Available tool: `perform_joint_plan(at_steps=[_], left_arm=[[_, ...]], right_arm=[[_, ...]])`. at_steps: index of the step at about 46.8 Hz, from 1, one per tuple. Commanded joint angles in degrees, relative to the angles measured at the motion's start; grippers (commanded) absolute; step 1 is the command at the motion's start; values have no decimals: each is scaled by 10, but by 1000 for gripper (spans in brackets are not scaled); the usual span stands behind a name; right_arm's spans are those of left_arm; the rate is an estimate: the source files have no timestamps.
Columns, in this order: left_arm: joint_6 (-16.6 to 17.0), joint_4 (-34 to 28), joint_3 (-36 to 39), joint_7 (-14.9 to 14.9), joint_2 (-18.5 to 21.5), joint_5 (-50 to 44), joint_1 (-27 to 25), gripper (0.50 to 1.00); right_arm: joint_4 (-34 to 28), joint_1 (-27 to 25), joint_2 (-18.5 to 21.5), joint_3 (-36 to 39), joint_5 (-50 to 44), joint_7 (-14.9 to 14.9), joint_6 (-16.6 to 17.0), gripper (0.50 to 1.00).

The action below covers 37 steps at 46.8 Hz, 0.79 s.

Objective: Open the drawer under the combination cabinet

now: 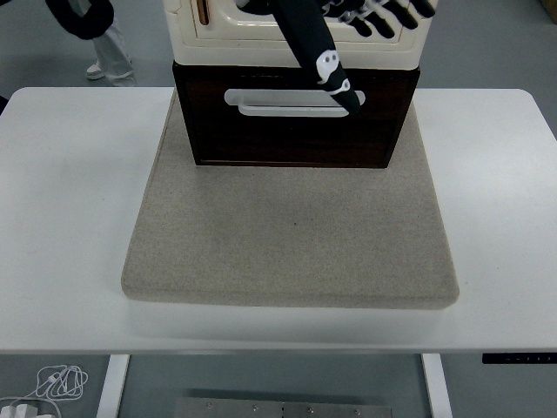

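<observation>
Black left hand (pixel 388 12) at top right of frame, fingers spread, nothing in it. It sits before the cream cabinet (pixel 252 45). (Obs. 1)

Is it on the drawer? (Obs. 2)

No. A black thumb slants from top centre down across the right end of the white handle (pixel 274 104). Contact or mere overlap: cannot tell. (Obs. 1)

Drawer position? (Obs. 2)

Dark brown drawer (pixel 291 139), upper centre, directly beneath the cabinet. Front looks flush with the carcass, so I judge it closed. The unit stands on a beige felt mat (pixel 291 235) on the white bench (pixel 70 218). (Obs. 1)

Rest of the arm? (Obs. 2)

Left arm (pixel 80 16) is cut off at upper left. A person's leg (pixel 111 52) shows behind it. (Obs. 1)

Progress? (Obs. 2)

Approach only, in my estimate. Grasping the handle and the whole pull are left. (Obs. 1)
</observation>
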Motion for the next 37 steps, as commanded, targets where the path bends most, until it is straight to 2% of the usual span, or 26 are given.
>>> perform_joint_plan(at_steps=[1, 6, 11, 19, 31, 37], left_arm=[[-1, -6, 23, 10, -3, -8, -3, 1000], [0, -4, 53, 29, -9, -18, -13, 1000], [6, 7, 68, 34, -17, -23, -13, 1000], [15, 62, 90, 47, -37, -24, -13, 1000], [2, 92, 143, 53, -35, -18, -16, 1000], [-27, 106, 159, 52, -35, -10, -17, 1000]], right_arm=[[0, 0, 0, 0, 0, 0, 0, 926], [0, 0, 0, 0, 0, 0, 0, 926], [0, 0, 0, 0, 0, 1, 0, 926], [0, 0, 0, 0, 0, 1, 0, 926], [0, 0, 0, 0, 0, 0, 0, 926], [0, 0, 0, 0, 0, 1, 0, 926]])
